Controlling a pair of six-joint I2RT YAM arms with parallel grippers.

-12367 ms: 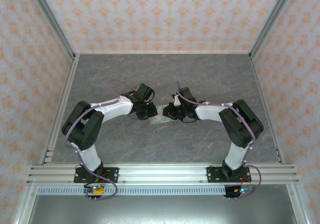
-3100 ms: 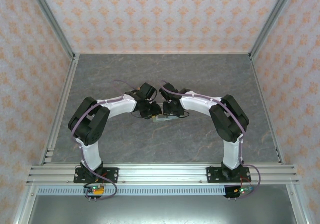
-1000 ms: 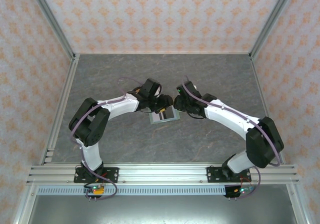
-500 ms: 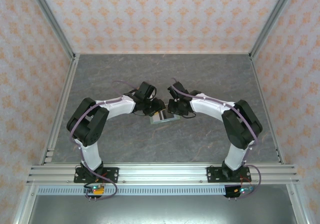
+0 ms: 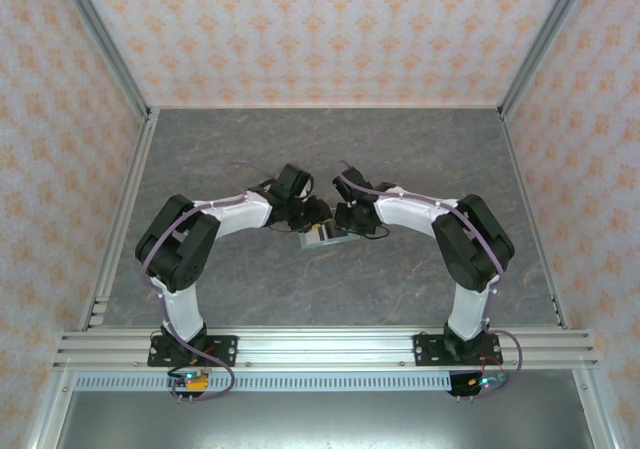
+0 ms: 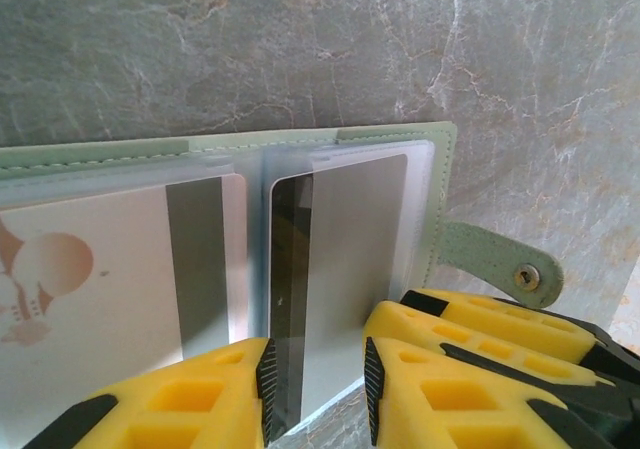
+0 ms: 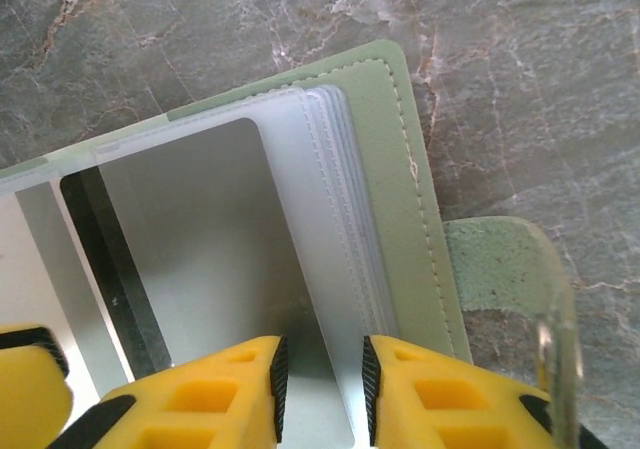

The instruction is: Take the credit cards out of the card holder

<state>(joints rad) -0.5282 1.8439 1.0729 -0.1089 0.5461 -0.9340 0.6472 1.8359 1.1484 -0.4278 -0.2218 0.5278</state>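
The sage-green card holder (image 5: pixel 328 237) lies open and flat mid-table, with both grippers over it. In the left wrist view its green rim (image 6: pixel 300 141) frames clear sleeves holding a whitish card (image 6: pixel 90 269) and a grey card (image 6: pixel 350 249) with a dark stripe. My left gripper (image 6: pixel 315 389) stands narrowly open astride the grey card's near edge. My right gripper (image 7: pixel 320 379) is narrowly open too, over the clear sleeve edges beside the same grey card (image 7: pixel 200 239). From above, the left gripper (image 5: pixel 317 215) and the right gripper (image 5: pixel 348 221) nearly touch. The golden-brown card is out of view.
The holder's side tab (image 7: pixel 500 269) with its snap sticks out onto the grey marbled table (image 5: pixel 420 159). The right gripper's yellow fingers (image 6: pixel 470 334) crowd close beside the left one's. Patterned walls with metal rails (image 5: pixel 120 229) enclose the table.
The right arm has swung in from the right, and its gripper now sits over the holder next to the left one. Both pairs of jaws have widened, the right more.
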